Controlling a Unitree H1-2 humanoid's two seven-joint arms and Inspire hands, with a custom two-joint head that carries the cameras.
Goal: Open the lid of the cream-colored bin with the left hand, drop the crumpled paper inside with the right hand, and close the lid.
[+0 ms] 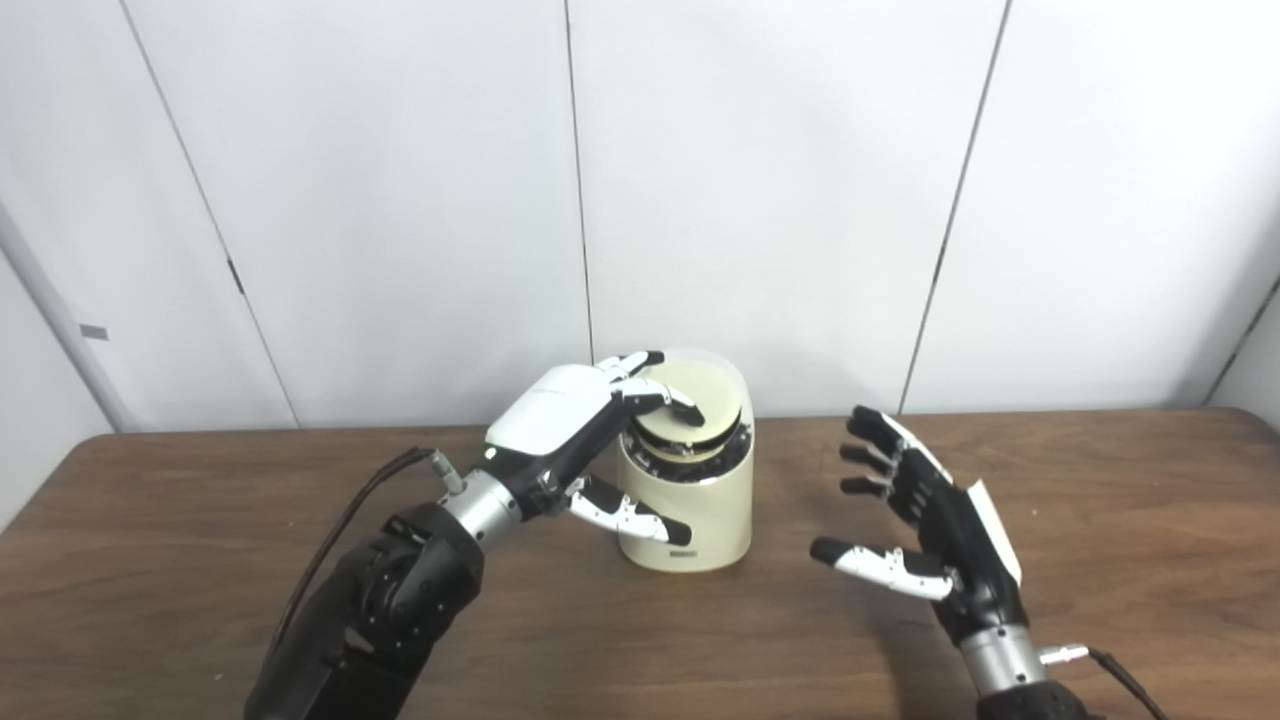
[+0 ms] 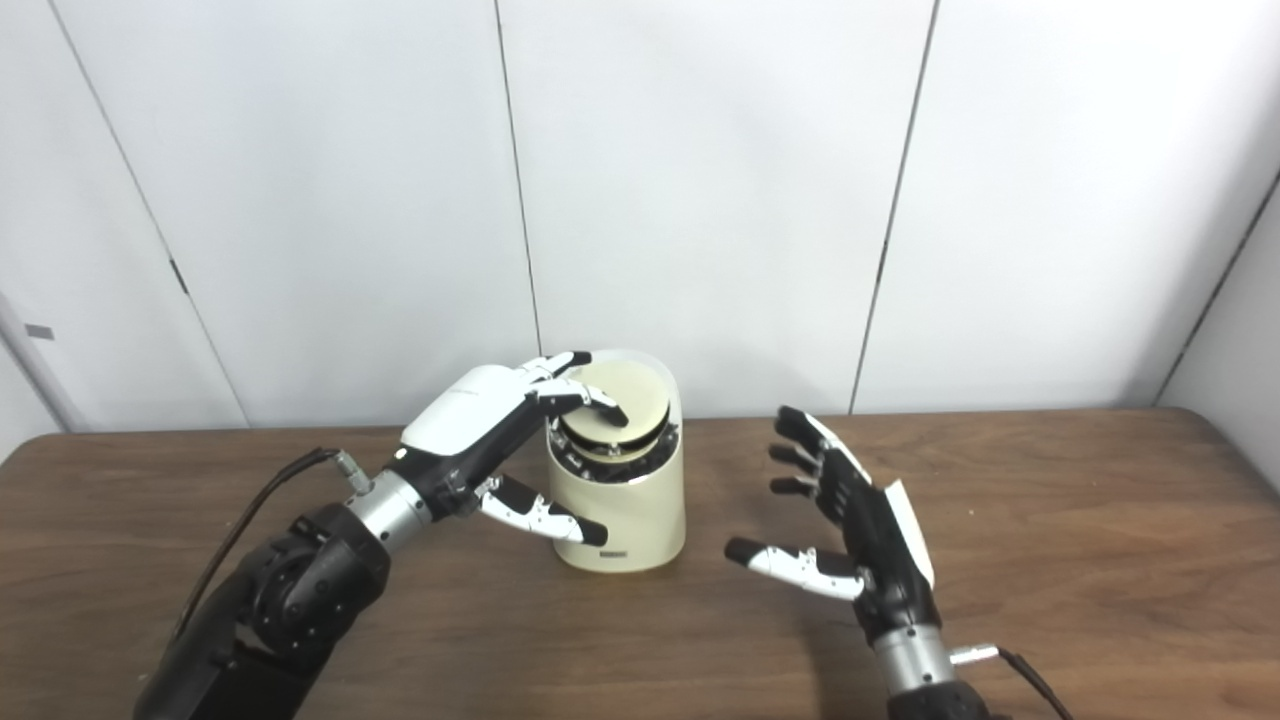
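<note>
Cream-colored plastic forms a small round bin [image 1: 688, 500] standing upright on a brown wooden table [image 1: 1100, 520], near the table's back edge and a white panelled wall [image 1: 400, 200]. Its disc-shaped lid [image 1: 690, 400] sits tilted in the bin's mouth, with a dark gap showing beneath its near edge — so it looks partly open, though the view does not make clear how far.

The left hand [image 1: 570, 420] reaches in from the left and rests its fingertips [image 1: 668, 398] on top of the lid, thumb stretched low across the front of the bin's wall. That pose suits pressing or swinging the lid, not gripping it; the fingers are spread and clasp nothing.

The right hand [image 1: 925, 520] hovers above the table to the right of the bin, well apart from it, palm turned toward the bin, fingers splayed and empty. No crumpled paper is visible on the table or in either hand — it may already lie inside the bin, which would leave only closing the lid.
</note>
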